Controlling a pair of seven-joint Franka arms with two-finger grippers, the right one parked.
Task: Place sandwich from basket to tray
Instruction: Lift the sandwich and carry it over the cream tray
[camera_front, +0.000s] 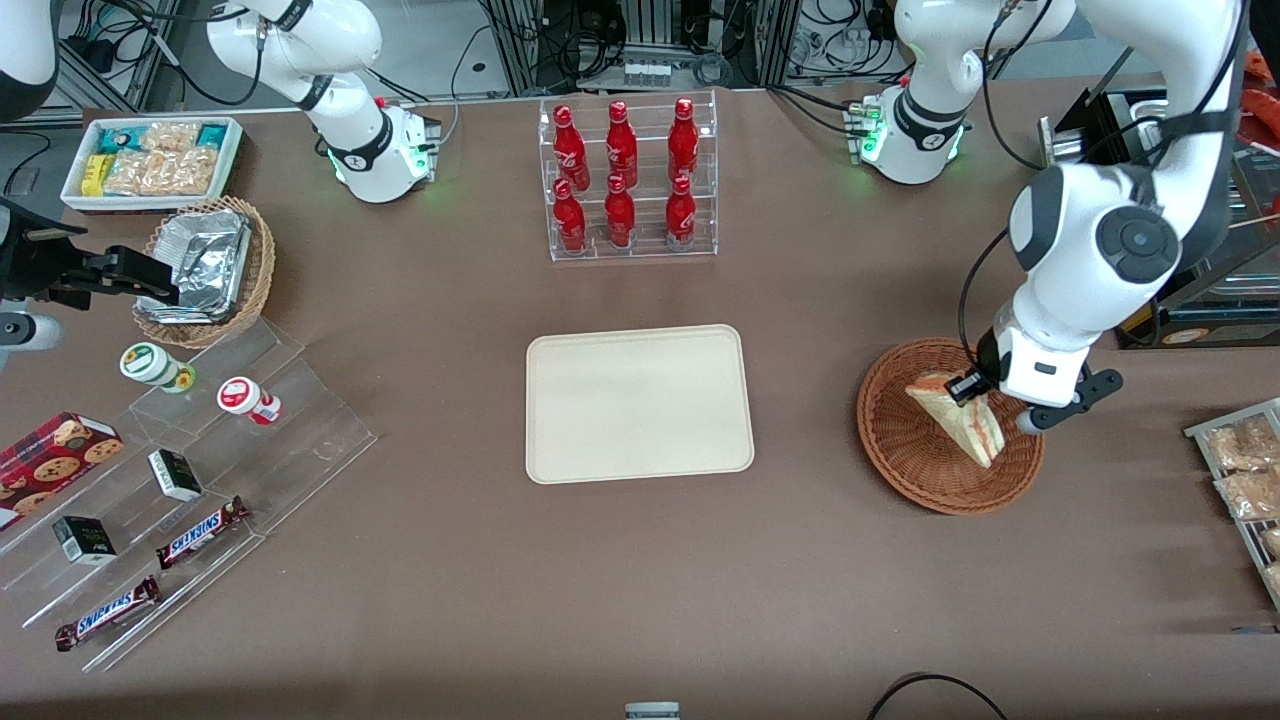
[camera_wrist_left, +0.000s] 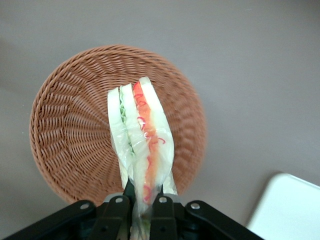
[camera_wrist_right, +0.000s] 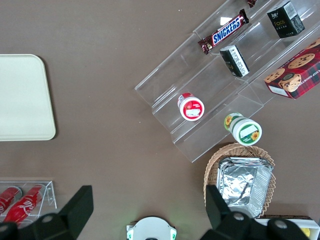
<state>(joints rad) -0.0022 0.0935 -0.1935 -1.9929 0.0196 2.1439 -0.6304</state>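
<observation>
At the right of the front view, the left arm's gripper (camera_front: 985, 405) hangs over the round reddish-brown basket (camera_front: 900, 440), its two fingers (camera_wrist_left: 117, 212) closed on one end of the sandwich (camera_front: 958, 412). The wrist view shows the fingers pinching the wrapped wedge (camera_wrist_left: 142, 145) by its narrow end, with the red and green filling layers running along the edge that faces the camera and the woven bowl (camera_wrist_left: 70, 135) under it. Whether the sandwich touches the wicker or hangs just above it cannot be told. The cream tray (camera_front: 639, 403) lies flat at the centre of the front view, apart from the basket, with bare brown table (camera_front: 800, 560) between them; one rounded corner of it (camera_wrist_left: 292, 207) shows in the wrist view. In the upper middle of the front view stands a clear rack of red bottles (camera_front: 625, 175), farther from the front camera than the tray. At the lower left, clear stepped shelves (camera_front: 200, 470) hold chocolate bars (camera_front: 203, 531) and small boxes (camera_front: 175, 473).
</observation>
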